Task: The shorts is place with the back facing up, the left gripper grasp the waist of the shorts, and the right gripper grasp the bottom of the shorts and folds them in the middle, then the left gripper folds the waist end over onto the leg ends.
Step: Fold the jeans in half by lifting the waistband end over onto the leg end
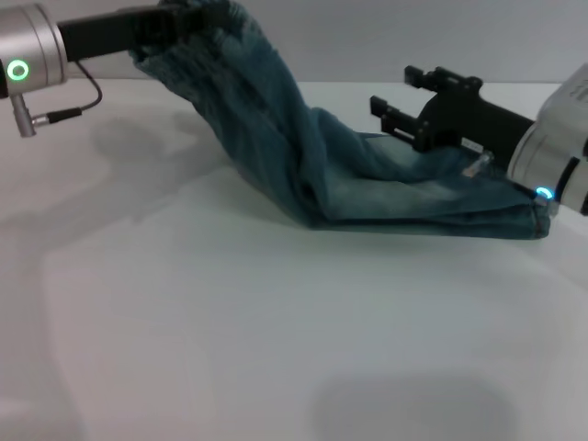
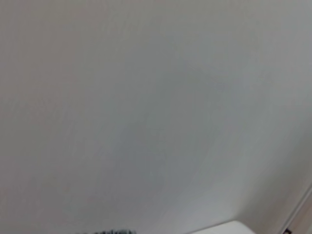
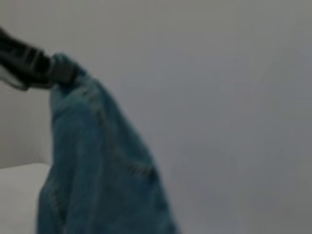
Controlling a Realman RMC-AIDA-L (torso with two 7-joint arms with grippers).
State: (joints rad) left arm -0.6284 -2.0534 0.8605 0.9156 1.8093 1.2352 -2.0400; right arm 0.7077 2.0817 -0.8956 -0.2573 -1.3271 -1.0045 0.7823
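The blue denim shorts (image 1: 303, 156) are folded lengthwise and drape from the upper left down to the table. My left gripper (image 1: 170, 23) is shut on the waist of the shorts (image 1: 207, 23) and holds it high in the air. The lower half lies flat, with the leg ends (image 1: 537, 220) at the right. My right gripper (image 1: 393, 92) hovers open just above the flat legs, nothing between its fingers. In the right wrist view the shorts (image 3: 97, 165) hang from the left gripper (image 3: 29, 63). The left wrist view shows only a pale blank surface.
The white table (image 1: 230, 322) spreads in front of the shorts. A thin black cable (image 1: 87, 96) loops under the left wrist.
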